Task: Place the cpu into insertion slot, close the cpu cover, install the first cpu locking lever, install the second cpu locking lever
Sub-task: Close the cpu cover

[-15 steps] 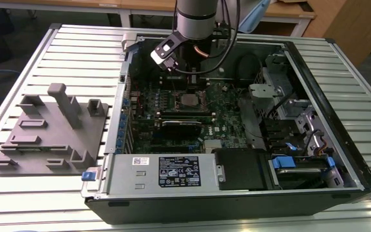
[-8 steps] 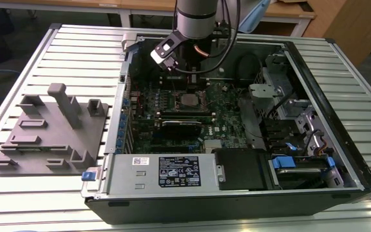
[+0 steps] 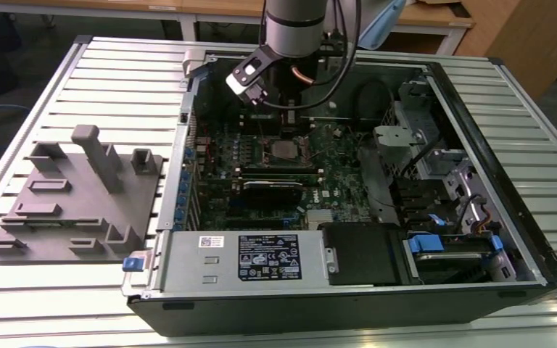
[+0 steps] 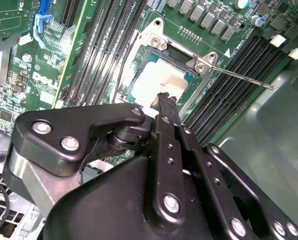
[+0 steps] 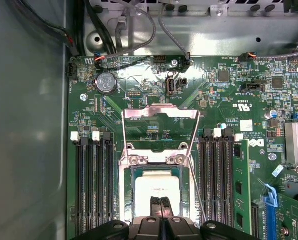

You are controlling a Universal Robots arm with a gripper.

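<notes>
Black fingers [image 5: 155,206], clenched on nothing, hang just over the cpu [image 5: 156,186] seated in the insertion slot [image 5: 124,192]; beside that slot the cpu cover [image 5: 159,113] stands open.

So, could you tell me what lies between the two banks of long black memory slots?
In the first wrist view, the insertion slot lies there with the cpu in it, the hand over the cpu.
</notes>
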